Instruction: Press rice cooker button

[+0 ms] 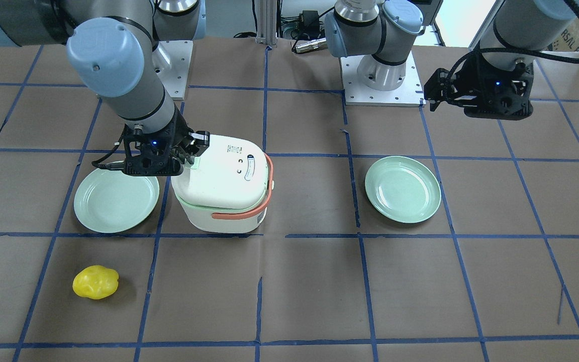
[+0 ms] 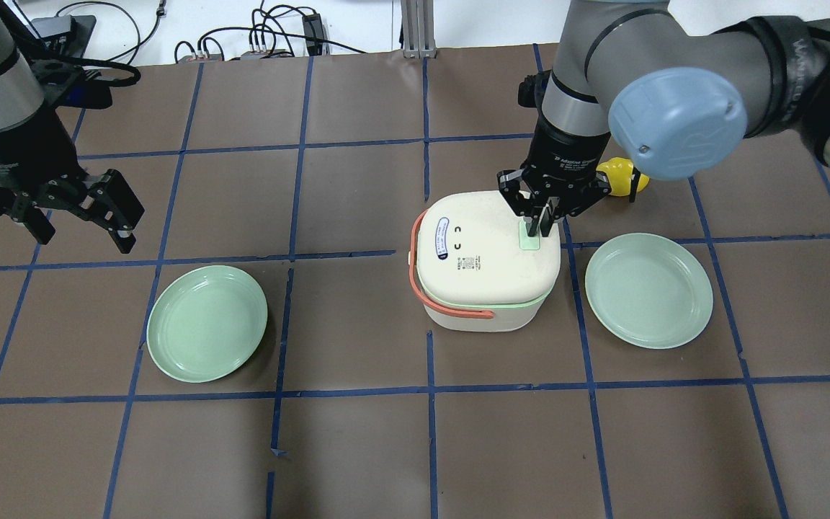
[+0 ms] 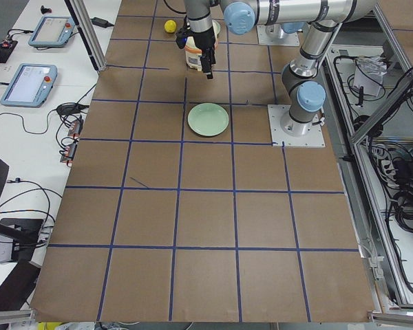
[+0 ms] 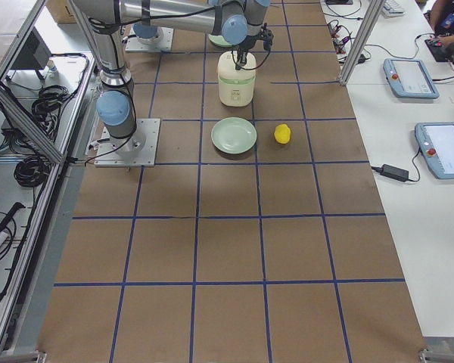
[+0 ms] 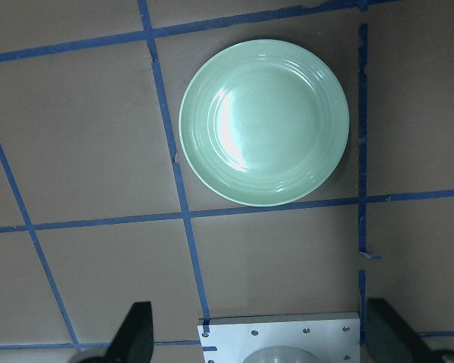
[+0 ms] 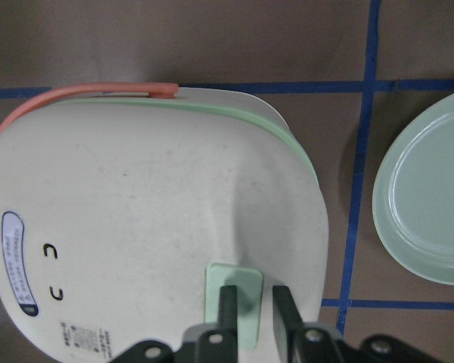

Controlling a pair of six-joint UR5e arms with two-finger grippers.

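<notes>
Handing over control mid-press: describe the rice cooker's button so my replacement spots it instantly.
Find the white, orange-handled rice cooker between two green plates. On its lid, beneath the right gripper, sits the button: a small pale-green rectangle, the lid's only green patch.

The tabletop (image 2: 357, 447) is covered in a brown sheet, ruled into squares by blue tape (image 2: 431, 432). A white cooker (image 2: 483, 259) with a green seam and an orange handle stands upright on it, a little to the robot's right of centre. The right plate (image 2: 649, 290), pale green, lies flat just beside the cooker without touching it. The matching left plate (image 2: 206, 323) lies well apart on the cooker's other side. A yellow lump (image 1: 95, 282) rests toward the operators' edge, near the right plate. Two metal base plates (image 1: 355, 93) (image 1: 176, 65) sit along the robot's edge.
</notes>
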